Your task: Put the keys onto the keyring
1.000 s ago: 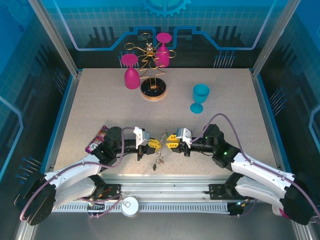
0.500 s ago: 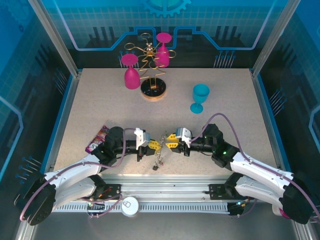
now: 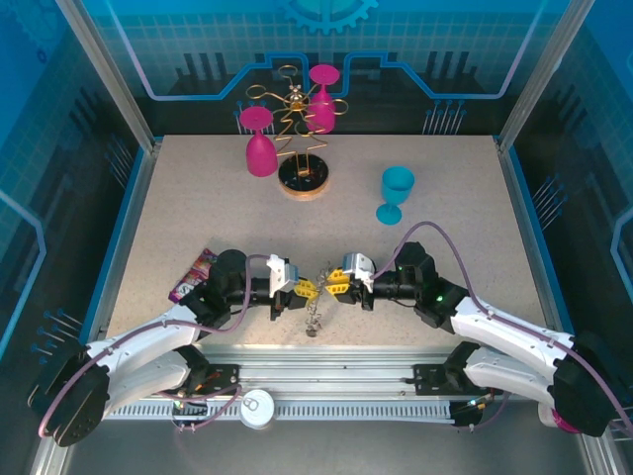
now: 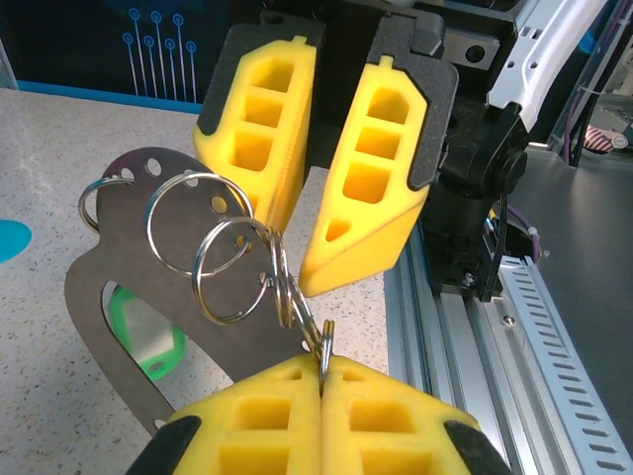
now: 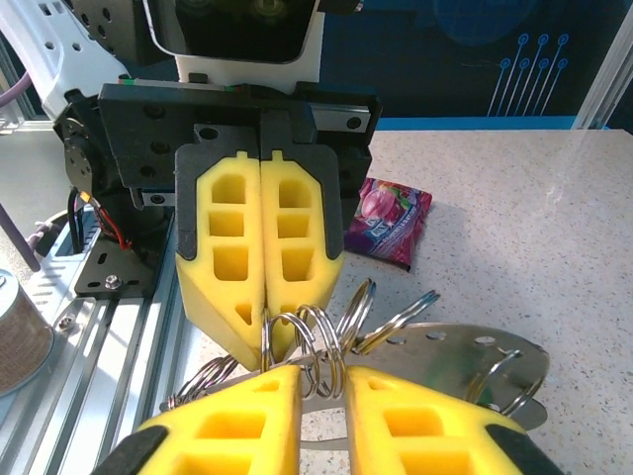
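No legible text or numbers.

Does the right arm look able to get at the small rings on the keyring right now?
Likely yes. The left end effector, shut on one ring, holds out the keyring and its rings, and the right end effector sits at them, fingers parted, rings between.

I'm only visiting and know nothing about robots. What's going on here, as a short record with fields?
Left tool: shut, pinching a small ring
Right tool: jaws slightly apart, rings between them, grip unclear
Keyring: grey plate with green tag, between the tools
Elsewhere on table: purple packet, blue cup
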Tool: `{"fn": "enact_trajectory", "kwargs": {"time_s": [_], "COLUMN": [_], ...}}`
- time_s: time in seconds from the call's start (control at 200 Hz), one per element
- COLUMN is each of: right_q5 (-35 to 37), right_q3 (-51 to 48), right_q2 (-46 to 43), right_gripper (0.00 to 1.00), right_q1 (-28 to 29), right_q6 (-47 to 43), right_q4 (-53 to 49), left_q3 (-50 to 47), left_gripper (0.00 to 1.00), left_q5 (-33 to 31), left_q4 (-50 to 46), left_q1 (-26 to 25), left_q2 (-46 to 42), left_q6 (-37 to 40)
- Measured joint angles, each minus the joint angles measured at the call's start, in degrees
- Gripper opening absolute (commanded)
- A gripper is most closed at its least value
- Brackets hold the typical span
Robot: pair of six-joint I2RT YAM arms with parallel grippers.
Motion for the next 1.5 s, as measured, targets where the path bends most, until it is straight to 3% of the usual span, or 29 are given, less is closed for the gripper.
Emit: {"fn": "enact_trajectory", "kwargs": {"time_s": [1.096,1.411,1.501], "right_q5": [-2.5,-2.5,-2.5], "right_q3": [1.5,1.5,1.5], "right_q2": [1.8,1.8,1.8], "right_gripper": [0.16,0.12,0.03], "right_q1": [0.4,0.4,0.4], "right_q6": [-1.2,-1.2,-1.3], "right_q4": [-3.1,-3.1,-3.2], "left_q3": [0.9,1.0,1.1], "left_gripper": [0.0,0.0,0.0], "left_q5": [0.0,-0.3,-0.5], "left_q4": [-4.4,-5.6,-6.0], "left_q1": [0.0,0.0,-0.1], "left_q2": [-0.4,-0.4,-0.4], "left_q6": [1.9,3.0,3.2]}}
